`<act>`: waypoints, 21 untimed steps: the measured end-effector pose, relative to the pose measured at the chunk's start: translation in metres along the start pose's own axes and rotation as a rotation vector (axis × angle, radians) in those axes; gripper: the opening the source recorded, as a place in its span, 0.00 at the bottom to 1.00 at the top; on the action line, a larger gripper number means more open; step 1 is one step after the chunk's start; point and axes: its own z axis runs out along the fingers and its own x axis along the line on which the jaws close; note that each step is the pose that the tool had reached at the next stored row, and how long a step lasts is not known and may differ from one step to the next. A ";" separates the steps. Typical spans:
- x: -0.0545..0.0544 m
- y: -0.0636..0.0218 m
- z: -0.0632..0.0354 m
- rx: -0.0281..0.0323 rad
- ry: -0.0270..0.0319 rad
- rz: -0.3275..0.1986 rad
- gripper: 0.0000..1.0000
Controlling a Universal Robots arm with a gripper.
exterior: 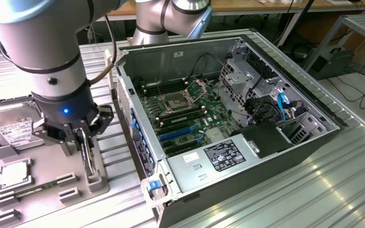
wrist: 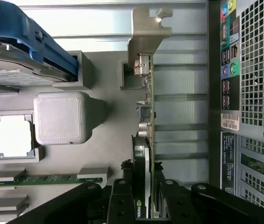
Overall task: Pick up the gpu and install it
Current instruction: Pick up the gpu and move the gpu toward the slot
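Wrist view: the gripper [wrist: 144, 184] has a finger on each flat side of the gpu [wrist: 142, 158] and is pinching it. The gpu stands on its thin edge in a slot of the grey tray [wrist: 108, 144]. Its metal bracket [wrist: 148, 32] is at the end away from the gripper. From the exterior view, the arm reaches straight down onto the tray, which lies just beside the open computer case [exterior: 309, 111], on the exterior view's left. A hard drive [exterior: 8, 124], a square chip [exterior: 14, 174] and a green stick [exterior: 40, 186] sit in the tray too.
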 end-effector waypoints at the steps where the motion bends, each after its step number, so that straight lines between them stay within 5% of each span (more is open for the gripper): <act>1: 0.000 0.0000 -0.0044 0.0002 0.0001 0.000 0.27; 21: -0.002 0.0013 -0.0929 0.0021 0.0001 0.000 0.27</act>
